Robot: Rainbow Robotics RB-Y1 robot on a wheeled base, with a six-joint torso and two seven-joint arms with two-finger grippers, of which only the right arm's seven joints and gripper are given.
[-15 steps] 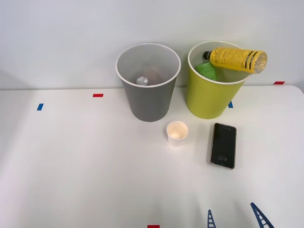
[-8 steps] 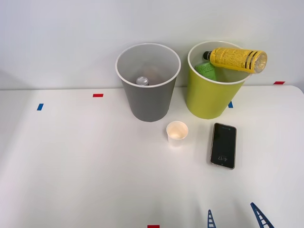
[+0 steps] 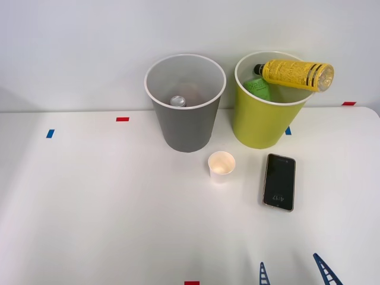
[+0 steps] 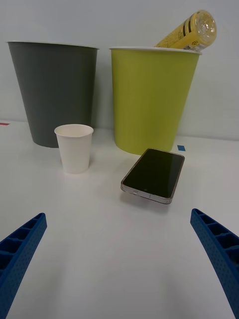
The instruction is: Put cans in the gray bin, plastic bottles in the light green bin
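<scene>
The can (image 3: 177,101) lies inside the gray bin (image 3: 184,127), the bottle (image 3: 295,74) rests across the green bin (image 3: 261,122) beside it, and the gripper (image 4: 119,264) is wide open, holding nothing.

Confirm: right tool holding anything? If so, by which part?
Nothing held. Right tool is open above bare table, short of the phone.

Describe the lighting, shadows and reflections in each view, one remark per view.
Front view: even, soft light; the gray bin and paper cup cast only faint shadows on the white table. Right wrist view: the phone screen is dark and glossy with a soft shadow beneath its near edge; the open end effector frames the lower corners; the light green bin is evenly lit.
</scene>
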